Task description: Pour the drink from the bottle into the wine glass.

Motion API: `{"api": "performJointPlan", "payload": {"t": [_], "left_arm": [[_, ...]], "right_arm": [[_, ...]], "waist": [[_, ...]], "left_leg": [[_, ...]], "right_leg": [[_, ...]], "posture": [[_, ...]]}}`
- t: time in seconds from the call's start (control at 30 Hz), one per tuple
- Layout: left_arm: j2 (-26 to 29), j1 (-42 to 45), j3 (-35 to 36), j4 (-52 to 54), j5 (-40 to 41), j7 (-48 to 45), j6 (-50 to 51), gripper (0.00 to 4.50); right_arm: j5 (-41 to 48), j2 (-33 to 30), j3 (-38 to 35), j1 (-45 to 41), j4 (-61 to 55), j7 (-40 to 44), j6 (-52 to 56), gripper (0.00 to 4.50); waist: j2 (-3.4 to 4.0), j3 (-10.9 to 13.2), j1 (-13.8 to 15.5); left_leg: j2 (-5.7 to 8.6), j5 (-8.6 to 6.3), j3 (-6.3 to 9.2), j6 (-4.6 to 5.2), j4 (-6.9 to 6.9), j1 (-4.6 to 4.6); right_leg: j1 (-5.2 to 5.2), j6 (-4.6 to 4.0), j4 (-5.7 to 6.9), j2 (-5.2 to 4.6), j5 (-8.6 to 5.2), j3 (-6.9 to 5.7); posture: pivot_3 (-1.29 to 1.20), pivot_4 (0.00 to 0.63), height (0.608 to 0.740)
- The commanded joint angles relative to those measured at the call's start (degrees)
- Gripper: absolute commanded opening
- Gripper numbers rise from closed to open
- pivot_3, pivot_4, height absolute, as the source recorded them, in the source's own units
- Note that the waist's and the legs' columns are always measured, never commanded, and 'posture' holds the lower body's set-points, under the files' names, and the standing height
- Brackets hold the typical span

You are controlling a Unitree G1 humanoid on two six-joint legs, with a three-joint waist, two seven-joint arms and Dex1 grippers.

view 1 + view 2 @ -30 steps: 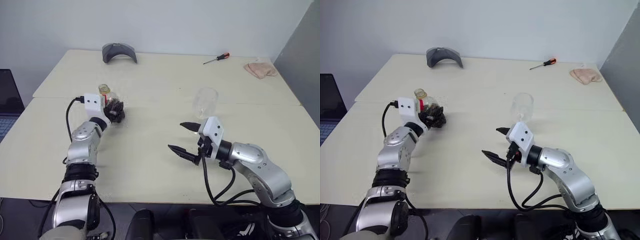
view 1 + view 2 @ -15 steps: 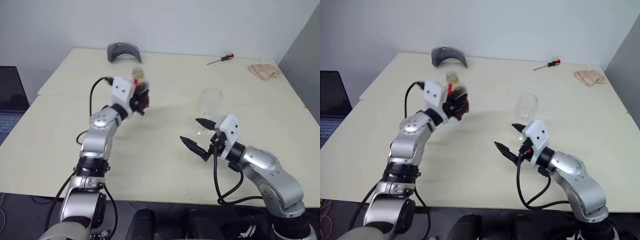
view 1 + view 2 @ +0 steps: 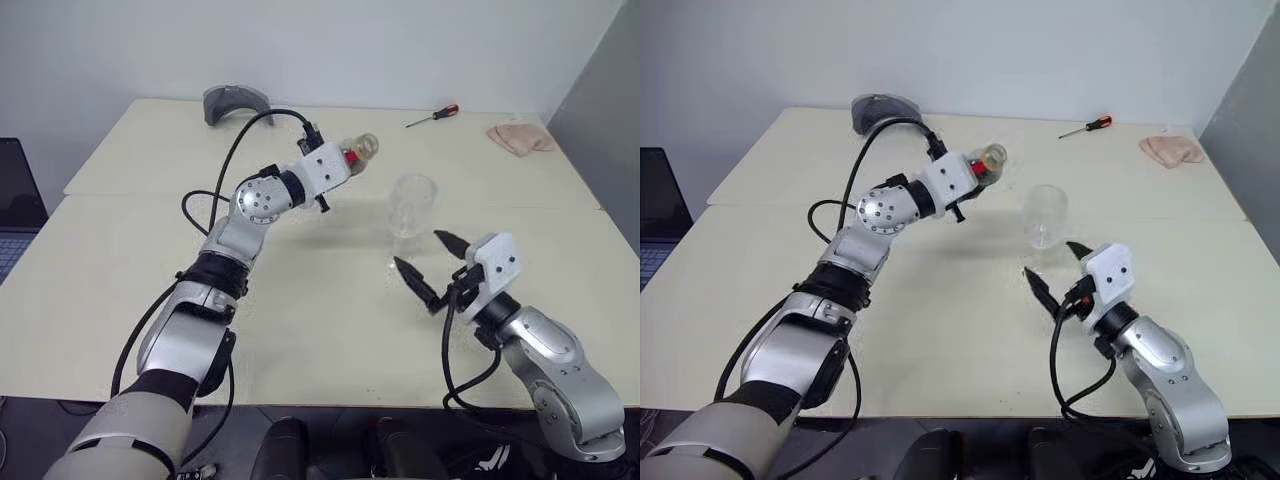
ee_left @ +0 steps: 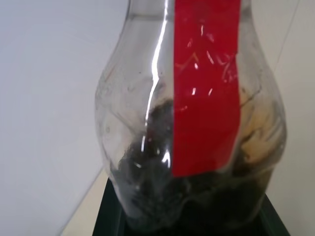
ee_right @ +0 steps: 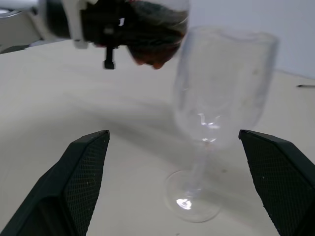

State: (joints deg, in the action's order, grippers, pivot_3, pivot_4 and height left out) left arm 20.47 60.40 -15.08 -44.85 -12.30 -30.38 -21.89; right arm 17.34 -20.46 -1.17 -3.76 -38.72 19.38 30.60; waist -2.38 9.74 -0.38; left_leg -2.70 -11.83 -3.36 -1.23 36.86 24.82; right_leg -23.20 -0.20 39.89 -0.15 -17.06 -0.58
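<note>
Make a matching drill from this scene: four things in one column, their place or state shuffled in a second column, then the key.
Things
1. bottle
2. wine glass
3. screwdriver
4. right gripper

Place or state
A. lying at the table's far edge
B. open, fingers pointing toward the glass's stem, not yet around it
C. held tilted in the left gripper, above the table
D. standing upright and empty on the table

Pairs: 1-C, 2-D, 3-A, 4-B
</note>
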Motion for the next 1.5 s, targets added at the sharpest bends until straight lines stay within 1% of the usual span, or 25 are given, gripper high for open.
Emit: {"api": "performJointPlan", "payload": {"t": [0.03,0.27,0.6,0.83,1.1,1.5], "left_arm": [[-0.4,4.2,-0.6,-2.0,-2.5,2.3,-6.0,0.92],[-1.1,8.7,-2.9,-8.0,-9.4,9.1,-12.0,0.90],[-1.6,15.1,-8.1,-16.0,-18.6,17.3,-16.8,0.88],[-1.5,18.3,-11.5,-18.6,-24.3,23.4,-18.7,0.84],[-1.1,21.1,-14.2,-20.6,-29.3,29.8,-18.4,0.84],[-1.4,23.7,-17.2,-23.7,-33.3,34.7,-16.8,0.79]], "right_arm": [[-1.2,1.2,-1.4,-1.8,-1.4,-2.6,-2.0,4.50],[-1.8,2.2,-1.0,-3.3,-0.8,-4.4,-1.5,4.50],[-0.1,2.0,-0.3,-3.3,-1.4,-4.2,1.1,4.50],[0.0,2.2,0.1,-3.0,-1.0,-4.2,1.2,4.50],[0.0,2.3,0.3,-2.7,-0.4,-4.0,0.6,4.50],[-0.4,2.3,0.7,-2.3,0.0,-3.7,0.0,4.50]], "waist": [[0.00,0.0,0.0],[0.00,0.0,0.1],[0.00,0.0,0.1],[0.00,0.0,0.1],[0.00,0.0,0.1],[0.00,0.0,0.1]], "left_leg": [[0.00,0.00,0.00,0.00,0.00,0.00],[0.00,0.00,0.00,0.00,0.01,0.00],[0.01,0.01,-0.01,-0.01,0.02,0.00],[0.00,0.01,-0.01,-0.01,0.02,0.00],[0.01,0.01,-0.03,-0.02,0.02,0.00],[0.01,0.02,-0.04,-0.03,0.04,0.00]], "right_leg": [[0.00,0.00,0.00,0.00,0.00,0.00],[0.00,0.00,0.01,-0.01,0.00,-0.01],[-0.01,0.00,0.02,-0.01,0.00,-0.01],[-0.01,0.00,0.02,-0.01,-0.01,-0.01],[-0.02,0.01,0.03,-0.03,-0.01,0.00],[-0.02,0.01,0.04,-0.04,-0.01,-0.01]], "posture": [[0.00,0.150,0.740],[0.00,0.150,0.740],[0.00,0.150,0.740],[0.00,0.150,0.740],[0.00,0.150,0.740],[0.00,0.150,0.740]]}}
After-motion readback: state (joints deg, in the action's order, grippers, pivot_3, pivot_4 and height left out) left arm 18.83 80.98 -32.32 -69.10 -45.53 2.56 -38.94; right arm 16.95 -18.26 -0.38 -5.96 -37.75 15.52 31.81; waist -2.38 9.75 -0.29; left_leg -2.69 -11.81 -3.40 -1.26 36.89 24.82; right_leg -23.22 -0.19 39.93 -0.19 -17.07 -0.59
